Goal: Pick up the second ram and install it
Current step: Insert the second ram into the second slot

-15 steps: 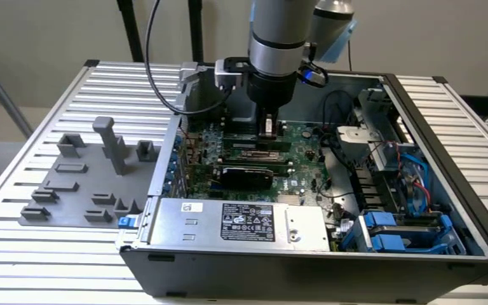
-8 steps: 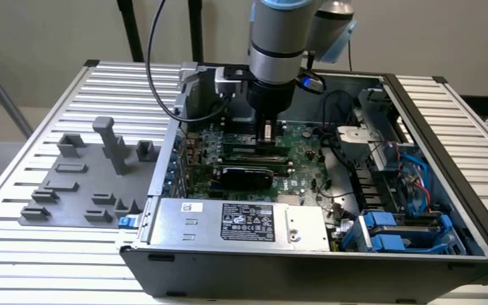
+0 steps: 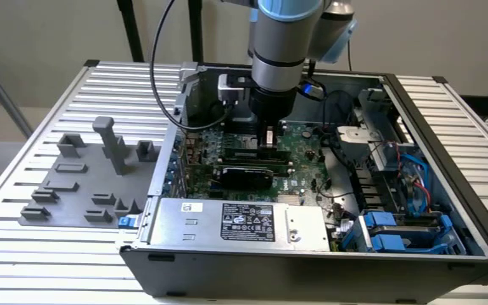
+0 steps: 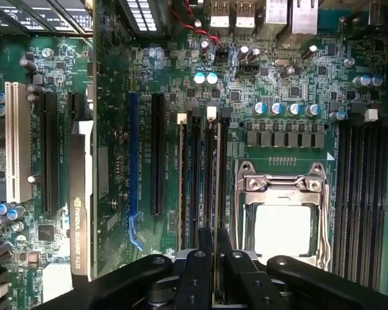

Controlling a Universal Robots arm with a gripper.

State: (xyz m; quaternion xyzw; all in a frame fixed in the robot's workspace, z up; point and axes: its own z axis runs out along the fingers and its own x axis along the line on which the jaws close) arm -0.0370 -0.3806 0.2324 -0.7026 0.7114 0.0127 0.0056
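My gripper (image 4: 215, 250) reaches down into the open computer case (image 3: 447, 159) over the motherboard (image 4: 116, 97); in the exterior view the gripper (image 3: 269, 143) hangs just above the board's middle. Its two black fingers (image 4: 205, 245) stand close together, shut on the second ram (image 4: 214, 174). The ram appears edge-on as a thin pale strip, lined up along a memory slot beside the CPU socket (image 4: 281, 223). I cannot tell whether it is fully seated. A white latch (image 4: 211, 113) sits at the slot's far end. Another stick (image 4: 182, 174) stands two slots over.
A black NVIDIA card (image 4: 79, 213) stands in an expansion slot. The grey holder plate with blocks (image 3: 83, 184) lies on the slatted table at the exterior view's left. The power supply (image 3: 244, 222) and blue drive bays (image 3: 396, 232) line the case's near side. Cables hang near the arm.
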